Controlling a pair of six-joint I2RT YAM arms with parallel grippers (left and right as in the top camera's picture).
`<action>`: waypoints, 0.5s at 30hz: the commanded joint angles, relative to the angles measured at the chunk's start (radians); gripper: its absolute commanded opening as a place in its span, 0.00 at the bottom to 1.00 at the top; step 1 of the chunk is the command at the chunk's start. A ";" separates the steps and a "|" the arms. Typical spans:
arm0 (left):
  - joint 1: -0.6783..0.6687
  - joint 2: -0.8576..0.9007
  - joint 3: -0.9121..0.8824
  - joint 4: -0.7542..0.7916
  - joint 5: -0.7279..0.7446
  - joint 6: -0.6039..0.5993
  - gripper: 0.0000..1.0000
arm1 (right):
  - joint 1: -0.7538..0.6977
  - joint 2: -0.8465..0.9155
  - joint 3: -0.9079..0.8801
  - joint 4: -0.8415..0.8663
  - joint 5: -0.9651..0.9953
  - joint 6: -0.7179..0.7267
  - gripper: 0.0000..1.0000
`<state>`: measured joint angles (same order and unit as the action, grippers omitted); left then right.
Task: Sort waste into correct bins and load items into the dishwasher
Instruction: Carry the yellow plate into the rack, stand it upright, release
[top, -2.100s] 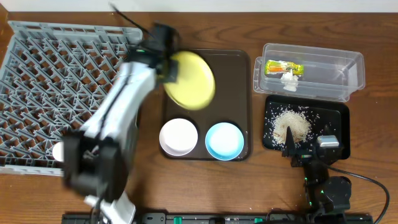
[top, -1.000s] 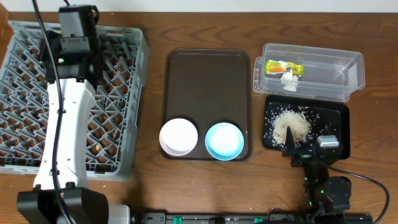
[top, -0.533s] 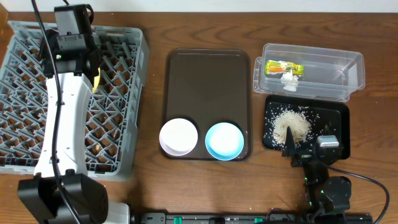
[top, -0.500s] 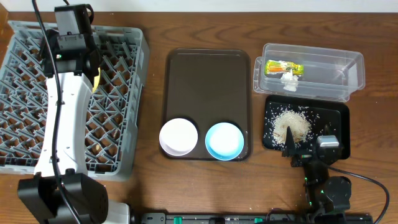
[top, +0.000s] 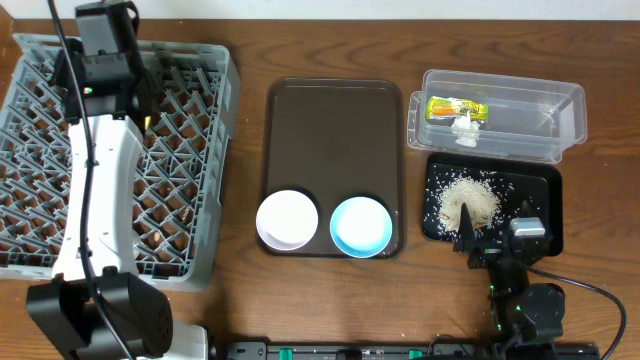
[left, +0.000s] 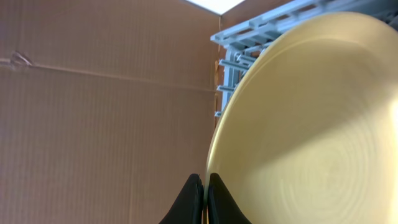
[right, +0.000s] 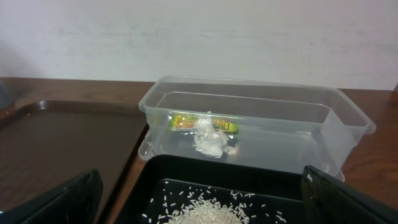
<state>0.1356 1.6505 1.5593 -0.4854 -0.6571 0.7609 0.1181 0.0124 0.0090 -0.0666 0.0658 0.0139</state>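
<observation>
At the left, the grey dish rack (top: 190, 150) fills that end of the tabletop (top: 240, 300), and the left arm reaches across it toward its far left corner. The left gripper (left: 204, 180) is closed on the rim of the yellow plate (left: 311, 124), its two fingers pinching the edge. Pegs of the rack show just behind the plate in the wrist view, while from overhead the plate is almost wholly hidden under the arm. In the middle lies the dark brown serving tray (top: 335, 130), with the white bowl (top: 287, 220) and the light blue bowl (top: 361, 226) side by side at its near end. To the right, the clear plastic tub (top: 560, 110) holds the green-and-orange wrapper (top: 455, 107) and the white crumpled scrap (top: 465, 128). Just in front of it, the black tray (top: 540, 185) carries a heap of rice crumbs (top: 468, 200). The right gripper (right: 200, 193) sits at that tray's near edge, jaws wide apart and holding nothing.
</observation>
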 joint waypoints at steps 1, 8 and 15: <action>0.025 0.041 -0.005 0.020 -0.005 0.051 0.06 | -0.008 -0.006 -0.003 -0.002 -0.003 -0.008 0.99; 0.053 0.091 -0.005 0.054 -0.008 0.110 0.06 | -0.008 -0.006 -0.003 -0.002 -0.003 -0.008 0.99; 0.058 0.106 -0.005 0.140 -0.060 0.154 0.06 | -0.008 -0.006 -0.003 -0.002 -0.003 -0.008 0.99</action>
<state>0.1883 1.7557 1.5585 -0.3901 -0.6617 0.8730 0.1181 0.0124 0.0090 -0.0666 0.0658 0.0139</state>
